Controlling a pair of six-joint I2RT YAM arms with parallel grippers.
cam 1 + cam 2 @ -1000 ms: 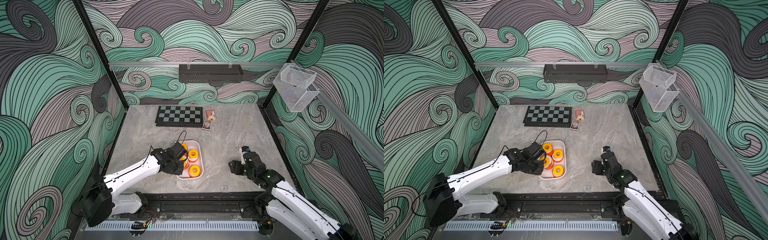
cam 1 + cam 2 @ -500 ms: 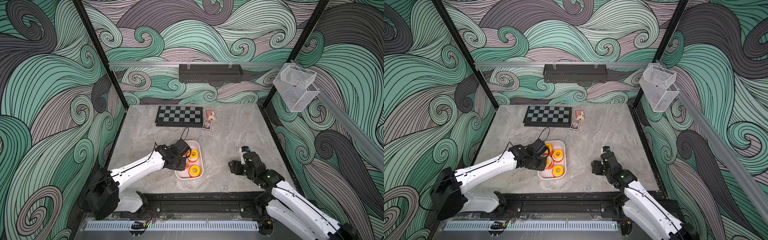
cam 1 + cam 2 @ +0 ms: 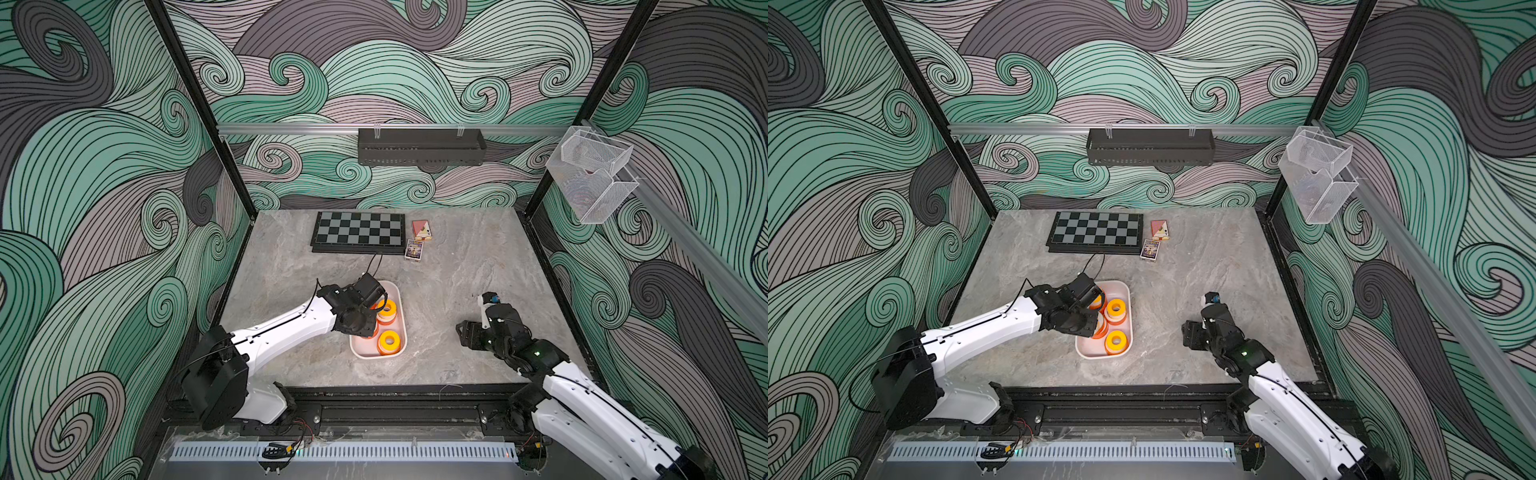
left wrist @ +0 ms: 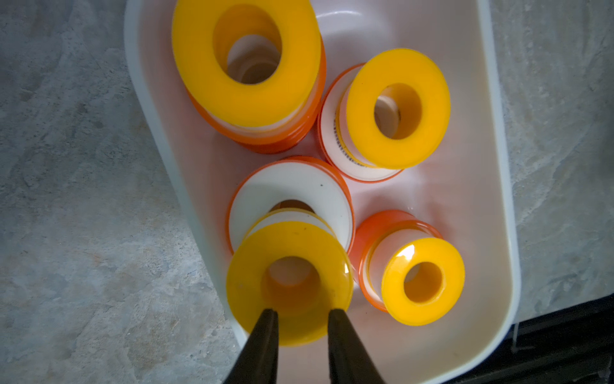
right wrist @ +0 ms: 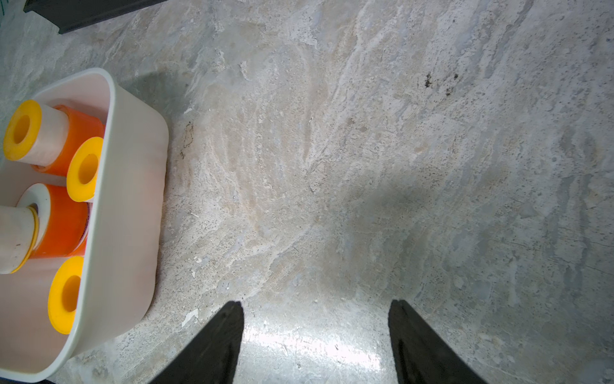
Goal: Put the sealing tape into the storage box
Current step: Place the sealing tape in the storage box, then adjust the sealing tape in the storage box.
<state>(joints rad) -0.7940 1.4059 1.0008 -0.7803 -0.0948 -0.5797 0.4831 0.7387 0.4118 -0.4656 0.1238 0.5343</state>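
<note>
- Locating the edges: the storage box stands on the table near its front edge, left of centre, with its long sides running front to back.
- Open room: bare table surface runs from the box's right wall to the right hand and on to the right table edge.
- Back edge: one chessboard lies against the rear. Two card packs lie just beside its right end, one red and one printed.
- Walls: one black shelf hangs on the rear rail. One white mesh basket hangs on the right-side rail.
- Left hand: it is positioned over the box and nearly clenched, with a narrow gap between the jaws. The fingertips lie at the rim of one yellow ring. Whether they pinch it cannot be told.
- Right hand: released, jaws wide apart, over bare table, well apart from the box.
- Sealing tape: every roll seen is inside the box.
- Count, left wrist view: four yellow rings, each on top of orange spools at four positions. The number of spools per position cannot be told.
- Count, both top views: two ring-topped positions are clear; the left arm covers the rest.
</note>
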